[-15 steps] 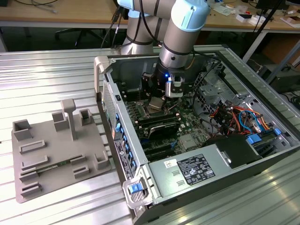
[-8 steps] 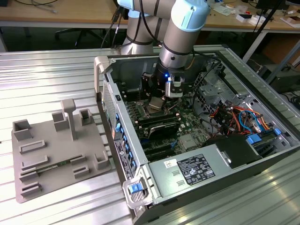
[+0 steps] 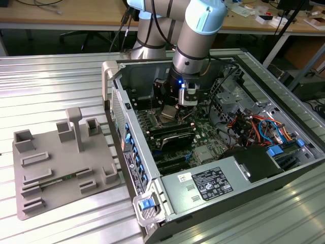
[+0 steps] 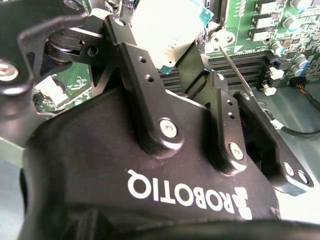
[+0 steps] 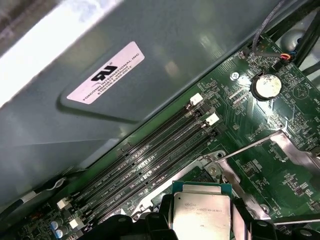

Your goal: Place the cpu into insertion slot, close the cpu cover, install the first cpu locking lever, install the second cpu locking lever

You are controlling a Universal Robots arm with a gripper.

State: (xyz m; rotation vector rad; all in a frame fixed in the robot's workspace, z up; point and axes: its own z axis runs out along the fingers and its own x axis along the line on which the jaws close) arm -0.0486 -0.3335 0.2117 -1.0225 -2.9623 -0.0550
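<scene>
The gripper (image 3: 174,105), upper centre of the exterior view, is closed on the cpu (image 5: 201,212), holding it above the green motherboard (image 5: 272,117) inside the open computer case (image 3: 118,76).

exterior view: elevated, oblique, distant | both wrist views: close, facing motherboard (image 5: 295,120), sharing cpu (image 5: 201,212)

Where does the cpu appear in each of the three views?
Exterior view: the cpu hangs inside the open case, under the arm's wrist.
Second wrist view: the cpu sits in the claw, above the board.
First wrist view: the cpu, silvery top showing, beside the memory slots.
Shared landmark: the long black memory slots.
</scene>
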